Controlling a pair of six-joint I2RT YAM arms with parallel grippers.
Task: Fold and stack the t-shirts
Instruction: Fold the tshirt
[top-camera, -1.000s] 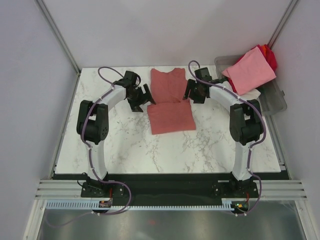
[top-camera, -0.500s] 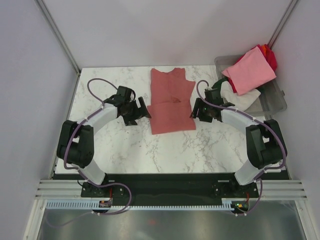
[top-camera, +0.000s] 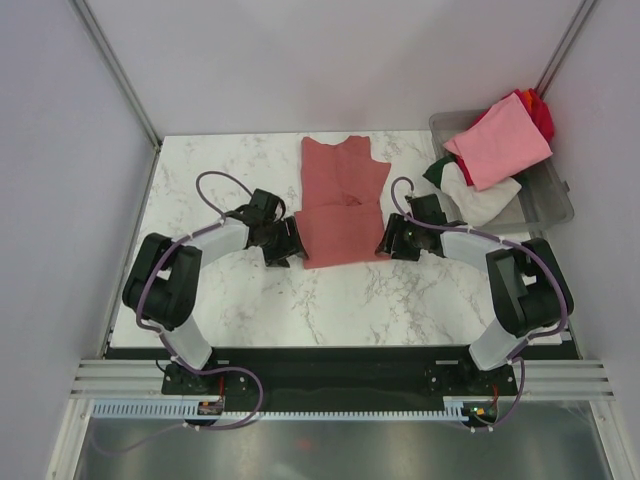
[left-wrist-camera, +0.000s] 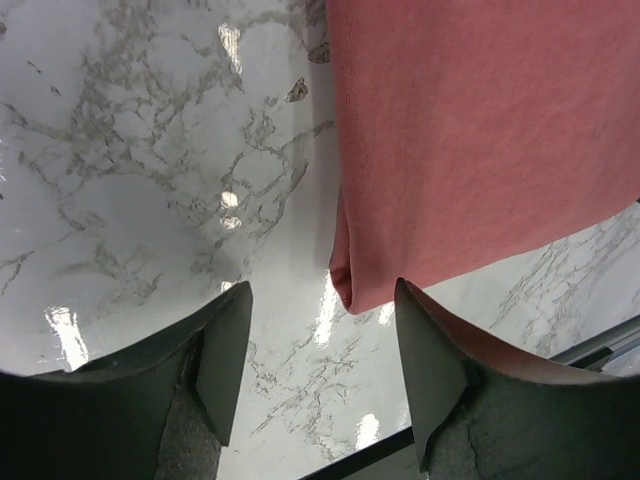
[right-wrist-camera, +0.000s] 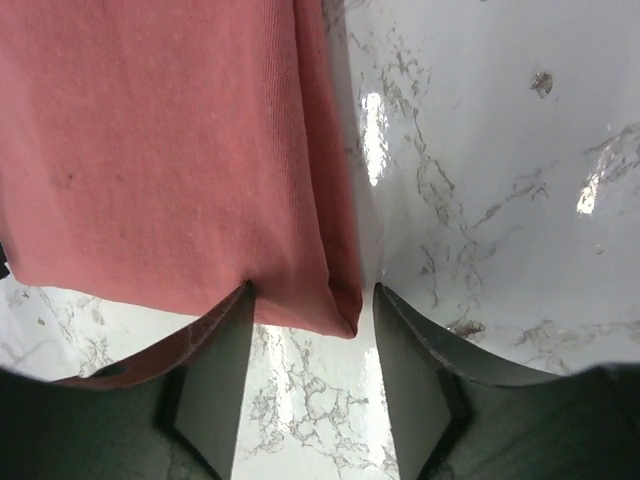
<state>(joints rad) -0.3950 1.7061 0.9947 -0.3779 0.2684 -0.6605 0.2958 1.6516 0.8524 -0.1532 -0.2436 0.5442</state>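
Brick-red knit cloth fills about a third of each wrist view: the shirt (top-camera: 343, 205) lies flat in the middle of the table (top-camera: 240, 290), a long rectangle running away from me, its near half doubled over into a thicker, squarer panel. Up close the weave is fine and matte, and the side edges show a soft rolled fold rather than a raw hem.

My left gripper (top-camera: 283, 243) sits low at the panel's near-left corner. Its dark, wedge-shaped fingers (left-wrist-camera: 225, 350) are spread wide, the corner lying in the gap between them and nothing pinched. The right gripper (top-camera: 393, 238) mirrors it at the near-right corner — jaws parted the same way, with the layered corner between them; I cannot tell whether the fingertips touch the cloth.

The marble-patterned top is glossy, with lamp glare beside each fold.

At the far right a clear grey tub (top-camera: 555, 200) holds the others in a loose heap — a pink shirt (top-camera: 498, 140) draped on top, bright red (top-camera: 542, 112) behind it, white (top-camera: 480, 200) and dark green (top-camera: 437, 170) spilling over the rim nearest the table's middle.
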